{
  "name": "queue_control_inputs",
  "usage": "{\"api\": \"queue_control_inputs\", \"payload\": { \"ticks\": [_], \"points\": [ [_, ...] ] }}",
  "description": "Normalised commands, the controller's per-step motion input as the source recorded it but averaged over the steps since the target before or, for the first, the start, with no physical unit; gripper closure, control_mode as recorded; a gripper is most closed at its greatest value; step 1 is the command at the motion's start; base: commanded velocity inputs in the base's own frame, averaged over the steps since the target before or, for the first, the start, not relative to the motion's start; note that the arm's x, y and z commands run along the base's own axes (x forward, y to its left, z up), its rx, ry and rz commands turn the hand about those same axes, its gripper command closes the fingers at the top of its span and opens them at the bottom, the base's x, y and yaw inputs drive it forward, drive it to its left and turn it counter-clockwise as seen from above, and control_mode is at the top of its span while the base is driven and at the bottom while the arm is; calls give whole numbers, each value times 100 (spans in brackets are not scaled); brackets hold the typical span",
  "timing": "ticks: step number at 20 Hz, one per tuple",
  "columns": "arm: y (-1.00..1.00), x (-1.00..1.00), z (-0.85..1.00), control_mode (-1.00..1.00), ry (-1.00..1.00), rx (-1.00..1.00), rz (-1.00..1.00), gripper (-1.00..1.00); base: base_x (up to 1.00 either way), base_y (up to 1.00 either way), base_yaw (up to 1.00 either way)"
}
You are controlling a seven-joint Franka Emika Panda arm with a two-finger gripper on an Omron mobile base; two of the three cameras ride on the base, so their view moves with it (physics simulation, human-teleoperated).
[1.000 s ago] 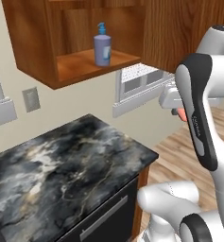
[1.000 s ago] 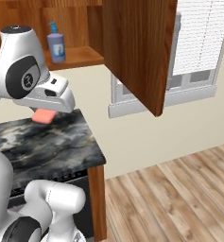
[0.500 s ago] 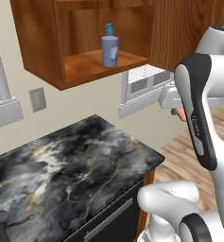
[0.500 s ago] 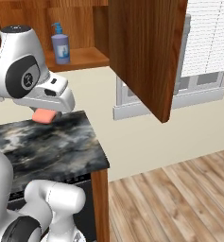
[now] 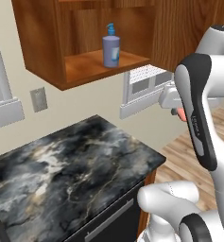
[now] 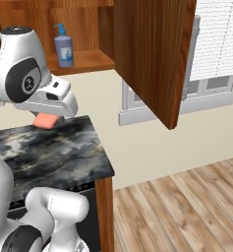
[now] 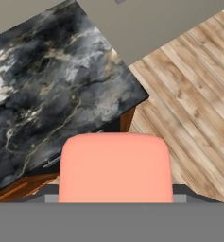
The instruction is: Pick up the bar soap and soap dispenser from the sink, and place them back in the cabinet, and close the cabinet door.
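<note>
Salmon-pink, the bar soap (image 7: 114, 166) sits clamped in the pincer (image 6: 48, 119), which hangs in front of the right end of the dark marble counter (image 5: 61, 170). The arm is folded, with the hand held level below the open cabinet (image 5: 42, 52). Far up on the shelf stands the soap dispenser (image 5: 111, 47); its pale label carries no writing I can read. The cabinet door (image 6: 152, 54) stands swung out to the right. Since a second ago both base views have shifted, while the grip is unchanged.

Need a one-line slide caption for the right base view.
Gripper holds salmon-pink bar soap in front of the marble counter; blue soap dispenser already shelved.
</note>
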Motion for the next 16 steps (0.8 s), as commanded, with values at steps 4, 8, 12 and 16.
{"api": "queue_control_inputs", "payload": {
  "ticks": [4, 8, 12, 16],
  "points": [
    [0, 0, 0, 100, 0, 0, 0, 100, 44, -1, 1],
    [0, 0, 0, 100, 0, 0, 0, 100, 38, 0, 0],
    [0, 0, 0, 100, 0, 0, 0, 100, 3, 0, 0],
    [0, 0, 0, 100, 0, 0, 0, 100, 0, 0, 0]
  ]
}}
